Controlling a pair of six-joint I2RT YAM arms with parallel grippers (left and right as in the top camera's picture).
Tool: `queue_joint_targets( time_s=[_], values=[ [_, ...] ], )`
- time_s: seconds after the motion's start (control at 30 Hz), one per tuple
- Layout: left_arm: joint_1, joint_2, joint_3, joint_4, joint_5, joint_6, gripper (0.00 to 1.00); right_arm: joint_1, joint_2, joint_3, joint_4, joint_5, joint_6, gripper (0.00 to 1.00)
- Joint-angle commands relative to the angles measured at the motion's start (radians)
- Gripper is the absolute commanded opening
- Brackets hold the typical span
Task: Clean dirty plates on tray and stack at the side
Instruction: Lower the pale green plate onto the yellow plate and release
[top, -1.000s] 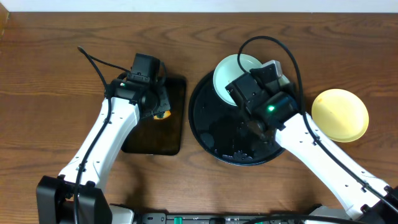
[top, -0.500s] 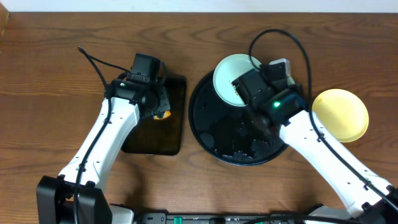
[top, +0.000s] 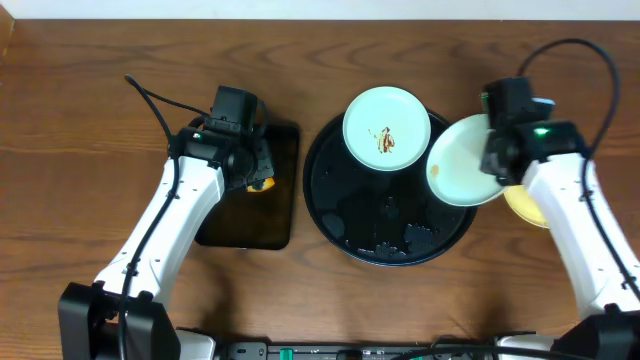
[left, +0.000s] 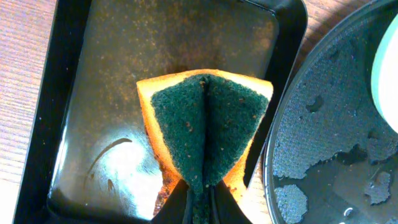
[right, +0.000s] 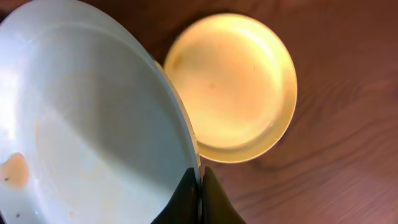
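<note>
The brown wood-grain tabletop (top: 80, 120) is seen with the round black tray (top: 350, 200) near its middle; the tray's floor is spotted with wet patches. A smaller rectangular black tray (top: 250, 225) is set just to its left.

One pale mint plate (top: 400, 115) is lying flat at the far part of the round tray, and a brown smear is seen at its centre. A second mint plate (top: 460, 165) is pinched by its rim in the shut fingers of the right gripper (top: 497, 150). It is held tilted, overlapping the tray's right rim, and a faint tan smear is seen near its left edge. From the right wrist view, this plate (right: 93, 112) is seen partly over the yellow plate (right: 233, 87), which is resting on the bare wood to the right of the tray and looks faintly smudged and glossy.

A folded sponge (left: 205, 118), green on orange, is clamped in the closed left gripper (left: 199, 199) above the rectangular tray.

A second ago the right gripper was placed over the round tray at the mint plates' edge; since then the second plate has been carried off to the right, and the smeared plate beneath has been uncovered. The yellow plate and the left arm have not been moved.
</note>
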Motion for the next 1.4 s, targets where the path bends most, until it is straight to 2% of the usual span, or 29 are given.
queue_joint_targets(
  time_s=[0.0, 0.2, 0.37, 0.7, 0.8, 0.97, 1.0, 1.03, 1.1, 1.13, 1.17, 1.27, 1.33, 1.37],
  values=[
    [0.002, 0.006, -0.004, 0.0, -0.013, 0.016, 0.08, -0.154, -0.01, 0.017, 0.008, -0.175, 0.024, 0.01],
    [0.002, 0.006, -0.004, 0.0, -0.013, 0.016, 0.08, -0.364, -0.009, 0.017, 0.032, -0.203, 0.023, 0.01],
    [0.002, 0.006, -0.004, -0.001, -0.012, 0.016, 0.08, -0.482, -0.009, 0.016, 0.069, -0.207, 0.023, 0.01],
    [0.002, 0.006, -0.004, -0.001, -0.012, 0.016, 0.08, -0.581, 0.013, 0.016, 0.087, -0.208, 0.023, 0.03],
    [0.002, 0.006, -0.004, -0.001, -0.012, 0.016, 0.08, -0.581, 0.013, 0.014, 0.091, -0.212, 0.023, 0.14],
    [0.002, 0.006, -0.004, -0.003, -0.012, 0.016, 0.08, -0.581, 0.013, 0.014, 0.11, -0.3, 0.022, 0.23],
    [0.002, 0.006, -0.004, -0.003, -0.012, 0.016, 0.08, -0.581, 0.013, 0.014, 0.113, -0.329, 0.021, 0.3],
    [0.002, 0.006, -0.004, -0.002, -0.012, 0.016, 0.08, -0.581, 0.013, 0.014, 0.116, -0.39, -0.003, 0.43],
    [0.002, 0.006, -0.004, -0.003, -0.012, 0.016, 0.08, -0.581, 0.013, 0.014, 0.125, -0.498, -0.063, 0.54],
    [0.002, 0.006, -0.004, -0.003, -0.012, 0.016, 0.08, -0.581, 0.013, 0.014, 0.137, -0.61, -0.122, 0.65],
    [0.002, 0.006, -0.004, -0.003, -0.012, 0.016, 0.08, -0.578, 0.013, 0.014, 0.14, -0.659, -0.148, 0.7],
    [0.002, 0.006, -0.004, -0.003, -0.012, 0.016, 0.08, -0.567, 0.013, 0.014, 0.121, -0.665, -0.153, 0.71],
    [0.002, 0.006, -0.004, -0.003, -0.012, 0.016, 0.08, -0.566, 0.013, 0.011, 0.097, -0.617, -0.148, 0.63],
    [0.002, 0.006, -0.003, -0.003, -0.012, 0.016, 0.08, -0.567, 0.013, 0.009, 0.088, -0.593, -0.14, 0.55]
  ],
)
